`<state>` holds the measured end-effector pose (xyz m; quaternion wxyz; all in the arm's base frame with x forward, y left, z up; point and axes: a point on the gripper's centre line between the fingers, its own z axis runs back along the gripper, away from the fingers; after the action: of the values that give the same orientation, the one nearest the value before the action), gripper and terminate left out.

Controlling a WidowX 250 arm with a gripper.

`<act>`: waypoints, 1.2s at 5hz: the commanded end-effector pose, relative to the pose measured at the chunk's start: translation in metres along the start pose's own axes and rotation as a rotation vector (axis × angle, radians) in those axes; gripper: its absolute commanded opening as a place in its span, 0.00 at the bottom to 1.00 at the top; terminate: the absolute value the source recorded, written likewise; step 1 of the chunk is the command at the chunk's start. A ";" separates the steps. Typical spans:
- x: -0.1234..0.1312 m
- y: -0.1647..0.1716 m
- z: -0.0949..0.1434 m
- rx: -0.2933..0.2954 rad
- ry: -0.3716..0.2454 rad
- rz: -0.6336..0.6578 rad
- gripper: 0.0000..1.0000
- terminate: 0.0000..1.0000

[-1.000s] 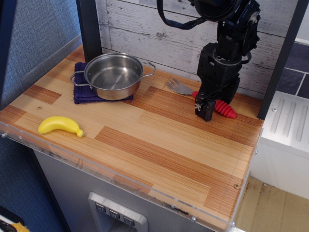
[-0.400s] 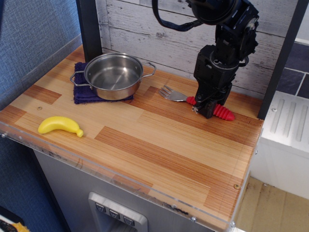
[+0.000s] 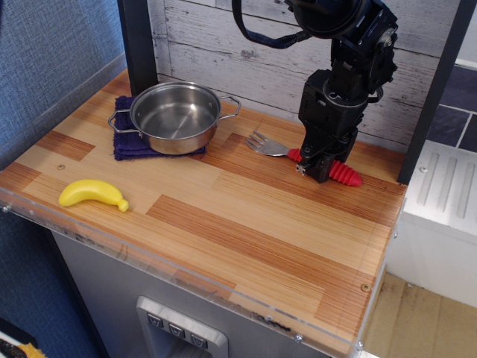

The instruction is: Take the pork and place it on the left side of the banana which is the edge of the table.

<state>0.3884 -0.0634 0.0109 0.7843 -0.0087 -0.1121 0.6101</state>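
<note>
The fork lies on the table at the back right. Its silver head (image 3: 262,143) points left and its ribbed red handle (image 3: 346,175) sticks out to the right of my gripper (image 3: 316,168). My gripper is down on the middle of the handle, fingers on either side and closed on it, with the fork still resting on the wood. The yellow toy banana (image 3: 92,193) lies near the front left edge of the striped wooden table (image 3: 246,224), far from the gripper.
A steel pot (image 3: 176,115) sits on a dark blue cloth (image 3: 124,142) at the back left. A dark post (image 3: 138,45) stands behind it. A white plank wall runs along the back. A clear acrylic rim (image 3: 186,276) edges the front.
My gripper has come down onto the red handle. The fork has shifted, its head moving a little left and toward the front. Little has changed in the last half second.
</note>
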 end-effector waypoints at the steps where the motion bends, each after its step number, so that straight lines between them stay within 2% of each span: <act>1: -0.001 -0.031 0.054 -0.147 -0.005 -0.003 0.00 0.00; 2: 0.002 -0.027 0.079 -0.222 -0.002 0.016 0.00 0.00; 3: 0.003 -0.015 0.100 -0.268 0.042 0.027 0.00 0.00; 4: 0.009 0.010 0.117 -0.285 0.035 0.039 0.00 0.00; 5: 0.023 0.040 0.122 -0.263 0.021 0.055 0.00 0.00; 6: 0.035 0.066 0.118 -0.225 0.013 0.038 0.00 0.00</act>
<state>0.3130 -0.0252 0.1029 0.7716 -0.0831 -0.1544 0.6115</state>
